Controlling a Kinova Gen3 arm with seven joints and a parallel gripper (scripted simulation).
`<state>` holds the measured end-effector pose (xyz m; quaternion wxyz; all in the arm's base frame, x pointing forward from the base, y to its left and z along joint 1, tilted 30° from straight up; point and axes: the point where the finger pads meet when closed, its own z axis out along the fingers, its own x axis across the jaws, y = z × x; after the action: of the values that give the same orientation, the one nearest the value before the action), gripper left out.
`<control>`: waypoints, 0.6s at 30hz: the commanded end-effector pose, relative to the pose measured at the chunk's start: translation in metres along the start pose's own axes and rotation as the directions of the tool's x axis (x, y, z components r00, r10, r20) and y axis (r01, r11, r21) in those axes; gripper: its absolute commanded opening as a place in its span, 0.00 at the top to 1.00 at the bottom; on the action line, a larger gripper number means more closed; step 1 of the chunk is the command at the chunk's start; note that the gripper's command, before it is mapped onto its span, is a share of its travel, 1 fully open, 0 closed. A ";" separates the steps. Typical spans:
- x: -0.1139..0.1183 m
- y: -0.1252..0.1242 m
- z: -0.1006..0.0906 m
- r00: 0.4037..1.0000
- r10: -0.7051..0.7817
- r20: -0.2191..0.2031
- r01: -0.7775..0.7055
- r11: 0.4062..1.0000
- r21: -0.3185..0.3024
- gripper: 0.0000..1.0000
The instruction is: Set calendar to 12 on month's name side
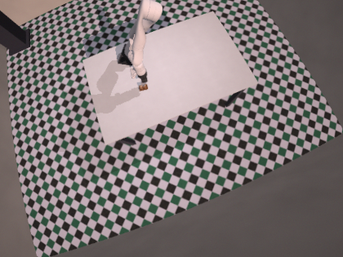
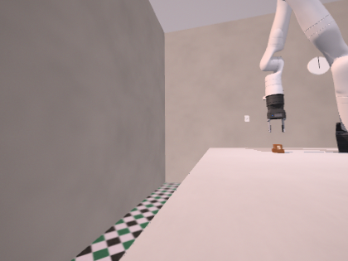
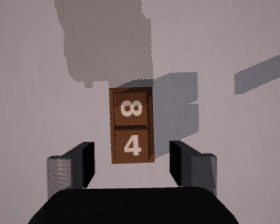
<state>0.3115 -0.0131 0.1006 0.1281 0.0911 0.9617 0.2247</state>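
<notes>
Wrist view: one finger point(image 3: 86, 162) stands left of the brown calendar tray point(image 1: 140, 90) point(image 2: 281, 152) point(image 3: 152, 135); within the tray, the cube showing a sideways 8 point(image 3: 131, 108) sits beside the cube showing 4 point(image 3: 132, 145); the other finger point(image 3: 178, 162) stands to its right. Exterior view: the tray rests on the bench point(image 1: 184, 56) point(image 2: 232, 190), beneath the end effector point(image 1: 144, 83) point(image 2: 277, 131) point(image 3: 132, 157), its fingers wide apart, holding nothing; the wall clock point(image 2: 313, 65) is right of the tray.
</notes>
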 end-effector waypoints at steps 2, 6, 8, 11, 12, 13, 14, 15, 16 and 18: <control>0.000 0.000 0.000 1.000 -0.013 0.001 0.013 1.000 0.000 0.00; 0.000 0.000 0.000 1.000 -0.020 0.001 0.020 1.000 0.000 0.00; 0.000 0.000 0.000 1.000 -0.021 0.001 0.021 1.000 0.000 0.00; 0.000 0.000 0.000 1.000 -0.021 0.001 0.021 1.000 0.000 0.13; 0.000 0.000 0.000 1.000 -0.021 0.001 0.021 1.000 0.000 0.13; 0.000 0.000 0.000 1.000 -0.021 0.001 0.021 1.000 0.000 0.13; 0.000 0.000 0.000 1.000 -0.021 0.001 0.021 1.000 0.000 0.13; 0.000 0.000 0.000 1.000 -0.021 0.001 0.021 1.000 0.000 0.13; 0.000 0.000 0.000 1.000 -0.021 0.001 0.021 1.000 0.000 0.13; 0.000 0.000 0.000 1.000 -0.021 0.001 0.021 1.000 0.000 0.13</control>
<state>0.3113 -0.0127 0.1000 0.1303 0.0811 0.9626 0.2235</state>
